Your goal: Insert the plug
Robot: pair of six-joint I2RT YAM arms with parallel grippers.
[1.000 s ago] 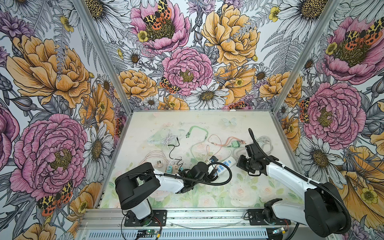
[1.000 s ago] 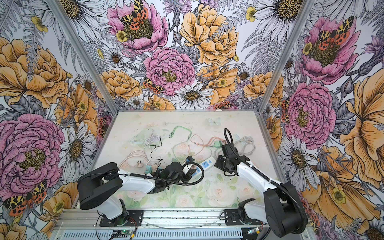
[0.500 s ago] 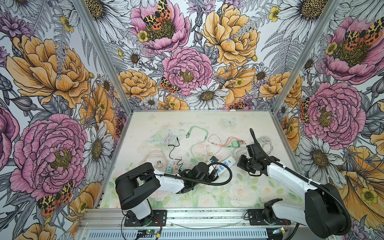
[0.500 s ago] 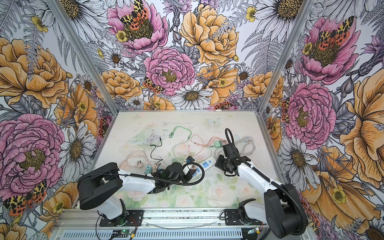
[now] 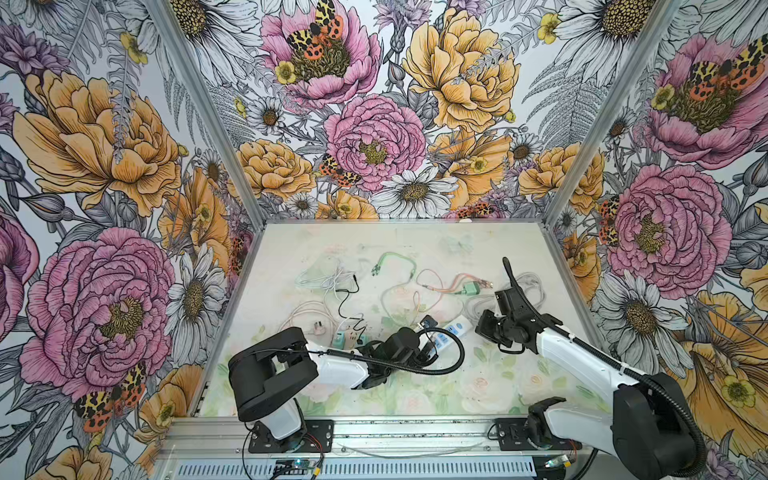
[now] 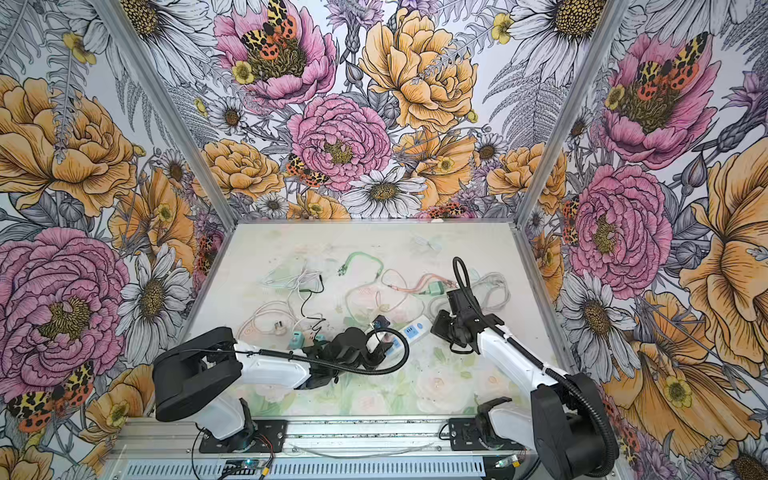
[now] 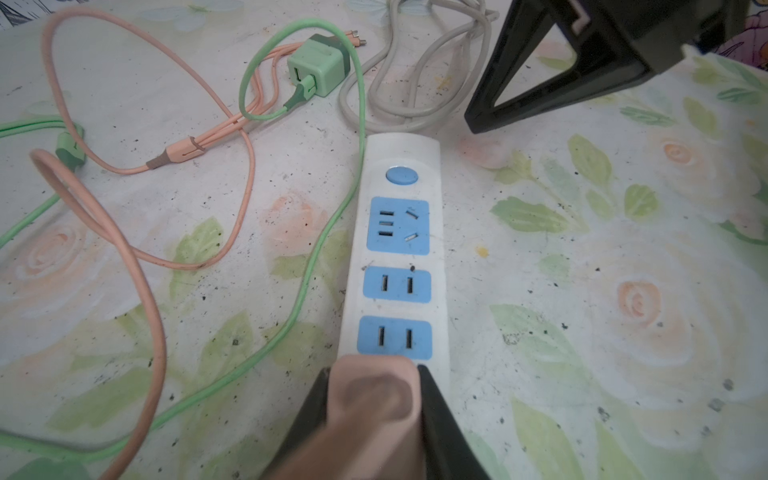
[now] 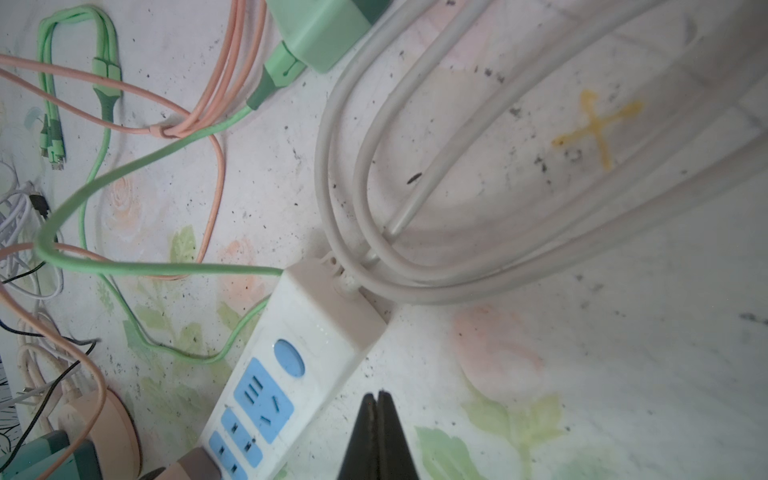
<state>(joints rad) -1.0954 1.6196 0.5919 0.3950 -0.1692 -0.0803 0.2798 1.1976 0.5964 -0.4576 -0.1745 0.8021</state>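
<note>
Left tool (image 7: 372,371): jaws part-way open and clamped on the peach plug (image 7: 370,409), one black finger (image 7: 309,409) on each flat side. You had it by the body, not by the lead.

The plug sat over the near end of the white power strip (image 7: 399,257), just short of the last two-slot socket (image 7: 395,337). Prongs were hidden under the body. I could not tell whether they had entered a socket or only rested above the casing.

Handling, as I judged it: the plug looked small, rigid, light and smooth-skinned, so it could twist in a loose pinch. The flat sides of the body were the place to hold. Its thick peach cable (image 7: 89,216) was soft but springy, looped off to one side, and could tug the plug out of square. The strip looked light enough to skate on the counter (image 7: 582,332) under a push.

Right tool (image 8: 378,401): jaws shut, holding nothing, poised just beside the strip's switch end and not visibly touching it.

Further out: the strip's grey cord (image 7: 399,83) coiled past the switch end, with a green charger (image 7: 316,70) beside it. In a top view the strip (image 5: 451,330) lay in the front half of the counter, roughly midway between its left and right edges.
</note>
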